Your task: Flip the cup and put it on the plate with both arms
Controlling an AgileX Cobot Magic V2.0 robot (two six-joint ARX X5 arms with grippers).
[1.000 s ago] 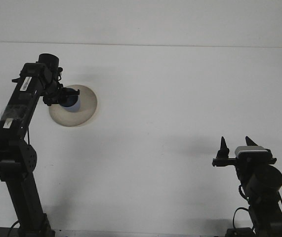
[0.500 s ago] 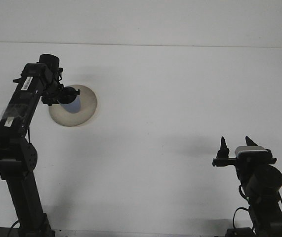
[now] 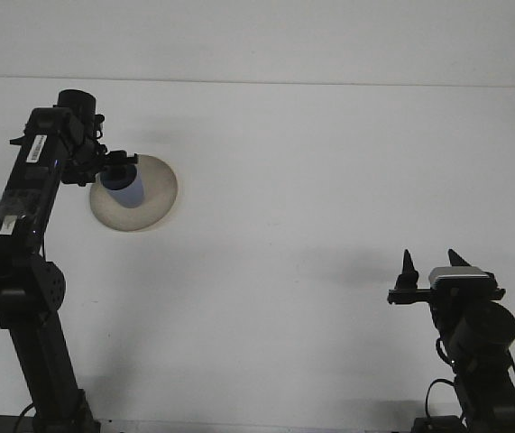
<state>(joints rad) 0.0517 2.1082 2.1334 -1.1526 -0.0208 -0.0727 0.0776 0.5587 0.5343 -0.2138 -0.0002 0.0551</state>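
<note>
Your left gripper (image 3: 120, 162): releasing blue cup (image 3: 124, 188) on plate (image 3: 153, 194) near tabletop's far-left edge; right gripper (image 3: 430, 267): agape, idle

A plain white table (image 3: 311, 207) fills the view — smooth and matte, with faint grey shadows on it. Along the top edge, a pale wall (image 3: 266, 36) meets it — nothing more shows.
</note>
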